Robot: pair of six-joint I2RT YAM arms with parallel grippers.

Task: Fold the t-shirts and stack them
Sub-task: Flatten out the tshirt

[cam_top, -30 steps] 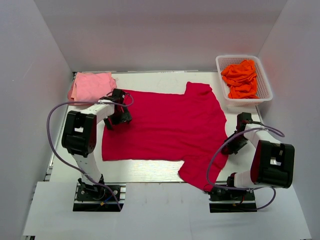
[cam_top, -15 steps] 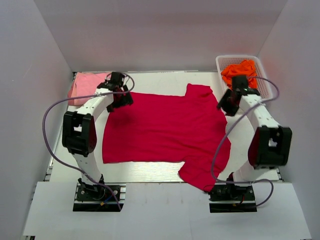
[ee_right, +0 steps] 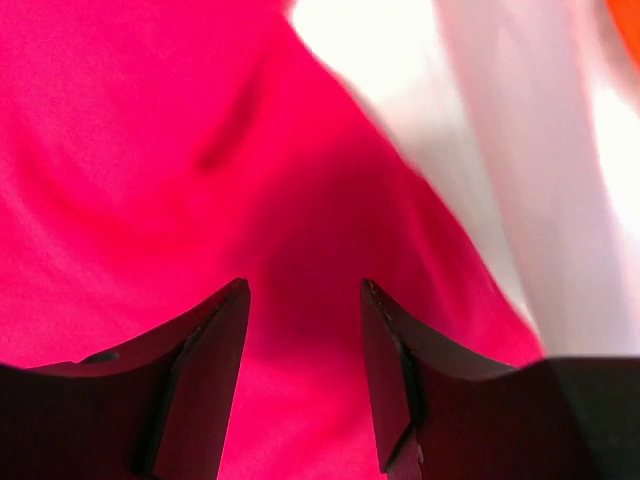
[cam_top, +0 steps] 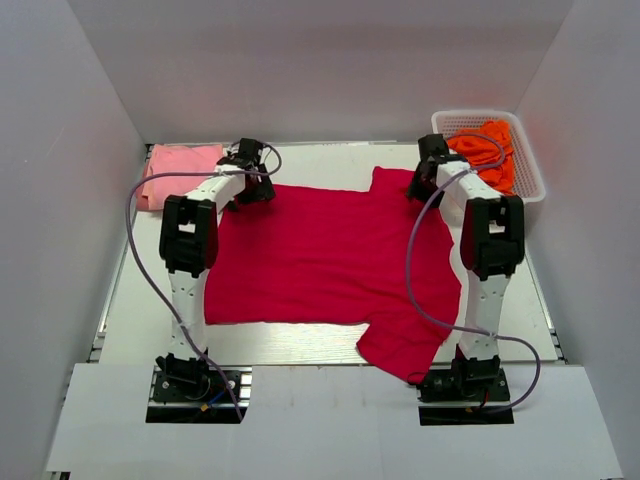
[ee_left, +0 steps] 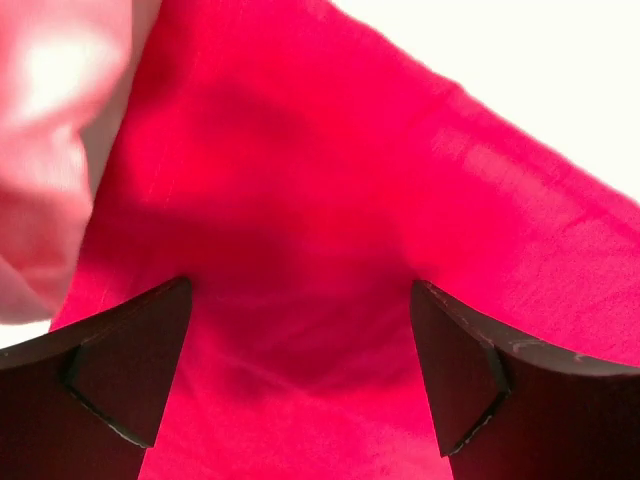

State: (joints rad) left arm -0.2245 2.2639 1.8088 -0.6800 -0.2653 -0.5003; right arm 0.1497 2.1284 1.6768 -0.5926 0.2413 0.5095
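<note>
Two arms are stretched out to the far edge of the red shirt [cam_top: 330,250], which lies spread flat on the table [cam_top: 140,300]. The left gripper [cam_top: 250,188] is over its far-left corner, right by the pink shirt [cam_top: 180,172], jaws spread wide. The right gripper [cam_top: 422,186] is over the far-right sleeve near the basket [cam_top: 530,190] of orange shirts [cam_top: 490,150], jaws apart too, with a narrower gap.

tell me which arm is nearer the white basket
Right. The right arm ends just beside the basket; the left arm is across the red t-shirt, by the pink t-shirt.
</note>
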